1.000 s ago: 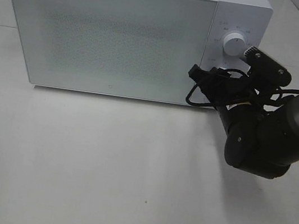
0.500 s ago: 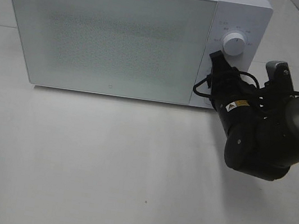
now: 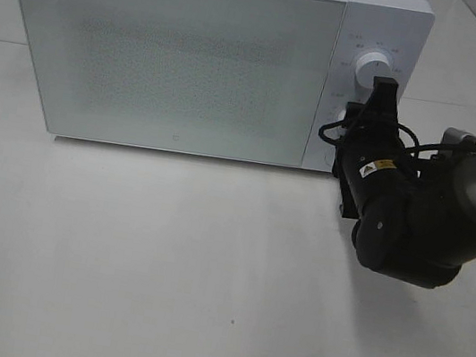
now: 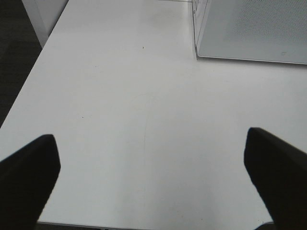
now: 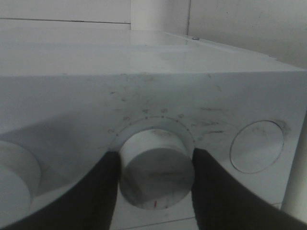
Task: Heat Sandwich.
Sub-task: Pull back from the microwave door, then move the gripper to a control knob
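Observation:
The sandwich is not visible in any view. The white microwave [image 3: 175, 60] stands at the back of the table with its door closed. My right gripper [image 3: 348, 123] is at the control panel, just below the upper dial [image 3: 373, 69]. Up close in the right wrist view, the right gripper [image 5: 156, 168] is shut on the lower dial [image 5: 156, 158], one dark finger [image 5: 96, 191] pressed against each side of it. My left gripper [image 4: 153, 191] is open over bare tabletop, away from the microwave's corner [image 4: 249, 28].
On the panel, a round button [image 5: 256, 146] lies beside the gripped dial. The white table [image 3: 161, 266] stretches in front of the microwave. In the left wrist view its edge [image 4: 29, 72] drops off to a dark floor.
My right wrist has rolled about a quarter turn while staying at the control panel. The microwave and the left gripper have not moved.

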Tool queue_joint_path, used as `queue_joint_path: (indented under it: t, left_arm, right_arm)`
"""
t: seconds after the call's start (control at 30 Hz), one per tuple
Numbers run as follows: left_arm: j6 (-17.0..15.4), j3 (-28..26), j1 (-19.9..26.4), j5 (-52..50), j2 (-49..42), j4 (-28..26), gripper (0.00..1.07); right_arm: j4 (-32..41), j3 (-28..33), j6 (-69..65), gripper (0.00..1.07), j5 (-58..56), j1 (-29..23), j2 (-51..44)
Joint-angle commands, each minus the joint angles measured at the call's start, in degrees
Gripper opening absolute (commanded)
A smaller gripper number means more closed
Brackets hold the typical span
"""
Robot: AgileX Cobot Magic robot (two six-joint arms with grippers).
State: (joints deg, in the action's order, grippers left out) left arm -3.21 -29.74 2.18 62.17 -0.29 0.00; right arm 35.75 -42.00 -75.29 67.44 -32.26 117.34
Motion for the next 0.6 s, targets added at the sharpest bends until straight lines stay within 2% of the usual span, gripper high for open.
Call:
queue_joint_path:
  t: [0.03,0.5,0.6]
  left_arm:
    - [-0.11,0.11,0.11,-0.80,-0.92,-0.57,1.00]
    - [-0.11,0.11,0.11,-0.80,-0.92,-0.57,1.00]
    - [-0.11,0.11,0.11,-0.80,-0.92,-0.57,1.00]
  right_arm:
    - [-0.74,-1.43,-4.13,0.09,2.18,0.29,-0.52]
    - [-2.41,-1.43,-3.61,0.13,1.89,0.29,-0.52]
    - [-2.41,-1.43,-3.61,0.18,2.12,0.29,-0.52]
